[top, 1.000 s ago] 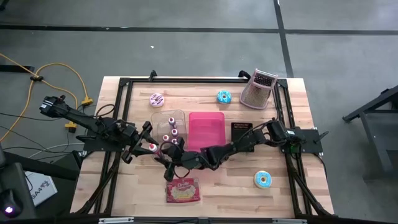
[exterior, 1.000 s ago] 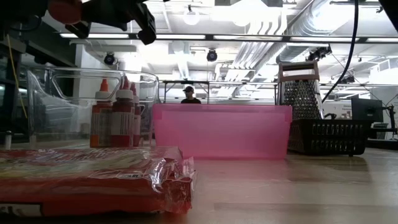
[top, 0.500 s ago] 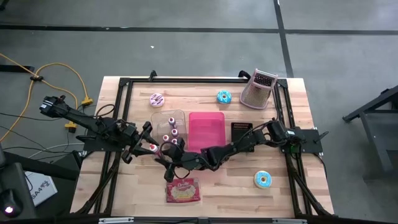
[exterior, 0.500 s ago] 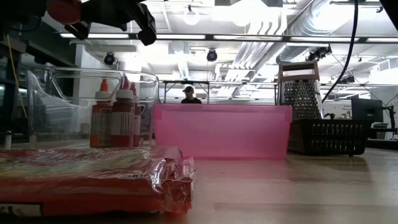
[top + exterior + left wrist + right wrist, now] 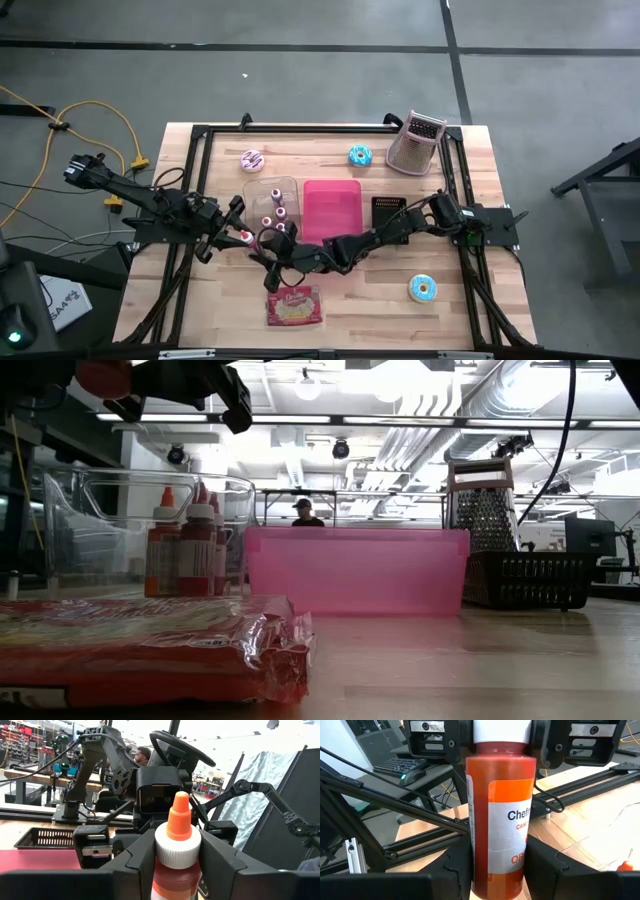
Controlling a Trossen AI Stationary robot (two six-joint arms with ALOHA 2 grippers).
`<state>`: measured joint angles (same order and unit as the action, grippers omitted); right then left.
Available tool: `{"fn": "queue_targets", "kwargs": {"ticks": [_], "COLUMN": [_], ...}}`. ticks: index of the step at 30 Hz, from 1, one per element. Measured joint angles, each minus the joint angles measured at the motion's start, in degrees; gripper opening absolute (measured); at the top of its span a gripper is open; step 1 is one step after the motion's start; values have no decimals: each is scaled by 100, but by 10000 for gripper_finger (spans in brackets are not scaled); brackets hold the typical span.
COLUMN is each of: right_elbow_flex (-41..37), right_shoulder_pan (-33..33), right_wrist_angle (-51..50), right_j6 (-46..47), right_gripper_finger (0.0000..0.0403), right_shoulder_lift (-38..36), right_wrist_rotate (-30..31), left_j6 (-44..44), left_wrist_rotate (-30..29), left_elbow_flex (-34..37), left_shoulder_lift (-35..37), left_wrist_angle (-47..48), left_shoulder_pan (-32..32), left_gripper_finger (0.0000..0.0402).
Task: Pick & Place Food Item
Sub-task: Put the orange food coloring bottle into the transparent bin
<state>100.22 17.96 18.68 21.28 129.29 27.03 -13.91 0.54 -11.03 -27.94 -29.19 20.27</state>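
An orange-red squeeze bottle (image 5: 500,800) with a white cap and an orange tip (image 5: 178,815) stands upright in the air, above the table's left-middle (image 5: 245,237). Both grippers are shut on it. My left gripper (image 5: 177,845) reaches in from the table's left and my right gripper (image 5: 500,865) from the right, facing each other. The low view shows the bottle's lower end (image 5: 105,375) and a dark gripper (image 5: 190,385) at its top edge. My left gripper pinches the bottle's white cap (image 5: 162,840) between its two fingers (image 5: 135,860). They come in about level from the table's left side, and the orange tip stands above them. The bottle is upright and clear of the table. My right gripper pinches the lower part of the bottle's body (image 5: 480,855), one finger (image 5: 445,870) on each side. The fingers come in about level from the table's right side, below the left gripper's hold. The labelled body rises upright above them.
Just beyond the grippers are a clear container (image 5: 272,205) with several bottles and a pink tray (image 5: 331,208). A black basket (image 5: 388,212), a grater (image 5: 417,142), three doughnuts (image 5: 252,160) (image 5: 360,155) (image 5: 422,289) and a red packet (image 5: 294,306) lie around.
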Motion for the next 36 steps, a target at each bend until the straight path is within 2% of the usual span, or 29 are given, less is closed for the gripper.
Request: {"fn": "queue_targets", "kwargs": {"ticks": [16, 36], "right_elbow_flex": [0, 9], "right_shoulder_pan": [0, 0], "right_wrist_angle": [-2, -211], "right_j6": [2, 116], "right_gripper_finger": [134, 221], "right_shoulder_lift": [0, -2], "right_wrist_rotate": [-41, -226], "left_j6": [-2, 10], "left_wrist_rotate": [-7, -54], "left_elbow_flex": [0, 2], "left_shoulder_lift": [0, -1], "left_wrist_angle": [2, 5], "left_shoulder_pan": [0, -2], "left_gripper_finger": [116, 116]}}
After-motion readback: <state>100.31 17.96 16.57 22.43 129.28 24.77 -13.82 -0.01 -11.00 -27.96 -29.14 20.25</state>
